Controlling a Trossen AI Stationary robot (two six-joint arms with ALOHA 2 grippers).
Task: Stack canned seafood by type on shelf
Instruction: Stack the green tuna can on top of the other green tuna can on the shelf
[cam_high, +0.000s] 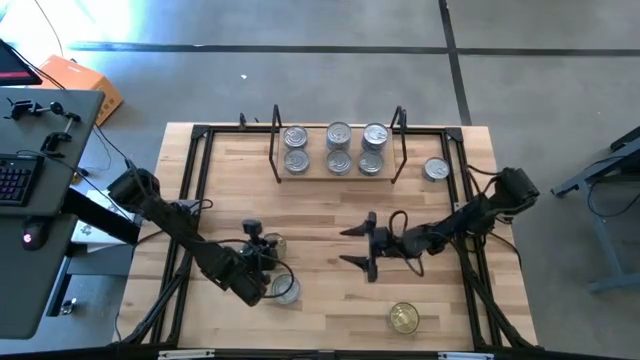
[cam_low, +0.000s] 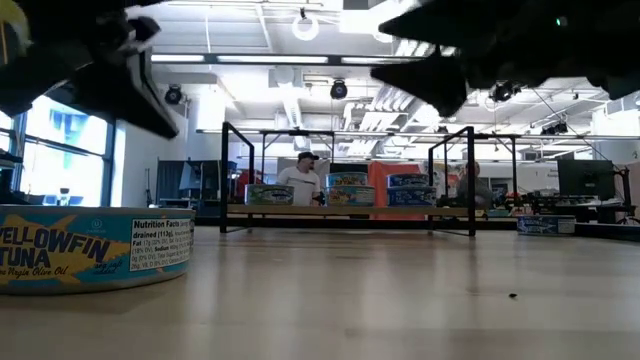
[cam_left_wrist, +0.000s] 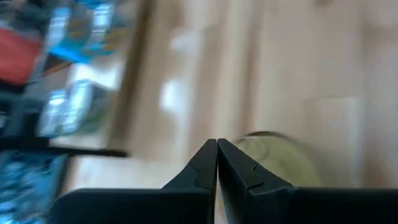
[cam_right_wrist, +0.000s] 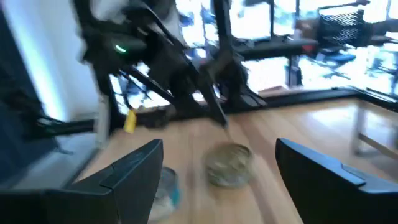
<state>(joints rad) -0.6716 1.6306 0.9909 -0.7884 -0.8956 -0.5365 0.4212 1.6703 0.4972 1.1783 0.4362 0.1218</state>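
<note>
- Facing my left gripper (cam_high: 270, 262) across the middle of the table, the right gripper (cam_high: 357, 246) has its jaws spread wide and holds nothing; the left one has its fingers pressed together, also holding nothing.
- In the high view I find two loose cans at the left arm: a yellowish-lidded can (cam_high: 274, 244) just beside its fingertips and a silver-lidded can (cam_high: 285, 289) a little nearer the table's front edge; both lie on the left gripper's side, well apart from the right one.
- My right wrist view looks straight at the yellowish-lidded can (cam_right_wrist: 228, 163) centred between its own open fingers, so I judge that arm is lined up on it, though the left is nearer.
- These tins are round and lie flat, so no long axis matters; any approach angle would serve.
- A gold-lidded can (cam_high: 404, 318) sits alone near the front edge, nearer the right arm; a lone silver can (cam_high: 436, 169) rests on the table just outside the shelf's right end frame.
- The shelf (cam_high: 277, 165) at the back holds six silver-lidded cans in three pairs; whether any are stacked, I cannot tell.
</note>
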